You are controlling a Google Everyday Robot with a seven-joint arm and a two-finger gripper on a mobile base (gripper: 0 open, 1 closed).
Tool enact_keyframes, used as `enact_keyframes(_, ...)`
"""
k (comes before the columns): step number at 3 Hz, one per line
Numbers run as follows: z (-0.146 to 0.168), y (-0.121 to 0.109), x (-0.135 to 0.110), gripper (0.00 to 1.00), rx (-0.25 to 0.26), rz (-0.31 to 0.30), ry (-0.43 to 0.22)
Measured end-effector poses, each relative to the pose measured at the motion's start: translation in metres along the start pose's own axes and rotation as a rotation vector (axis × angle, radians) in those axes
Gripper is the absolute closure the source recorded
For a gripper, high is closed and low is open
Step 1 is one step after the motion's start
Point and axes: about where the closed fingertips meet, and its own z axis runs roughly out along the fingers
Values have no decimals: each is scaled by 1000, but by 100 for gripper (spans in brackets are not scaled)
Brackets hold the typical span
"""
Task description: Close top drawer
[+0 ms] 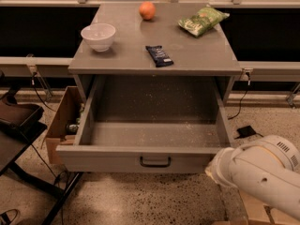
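The top drawer (117, 159) of the grey cabinet (187, 60) stands pulled far out, showing its deep speckled grey interior with nothing in it. Its small black loop handle (155, 161) is at mid-front. My white arm (258, 172) comes in from the lower right, and its rounded end is close to the drawer front's right corner. My gripper is out of view, hidden beyond or behind that arm segment. The lower drawers are hidden under the open one.
On the cabinet top are a white bowl (98, 35), an orange (147, 10), a green chip bag (202, 19) and a dark snack bar (159, 55). A cardboard box (61, 121) stands left of the drawer, with black furniture (18, 121) beyond. A black adaptor (244, 131) lies on the floor to the right.
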Motion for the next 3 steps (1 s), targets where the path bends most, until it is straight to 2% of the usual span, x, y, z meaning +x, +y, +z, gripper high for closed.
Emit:
enact_keyframes(1, 17, -18, -21, 100, -2, -21, -54)
enact_keyframes(2, 32, -46, -50, 100, 2, -56, -107)
enact_keyframes(3, 33, -78, -78, 100, 17, -114, -164)
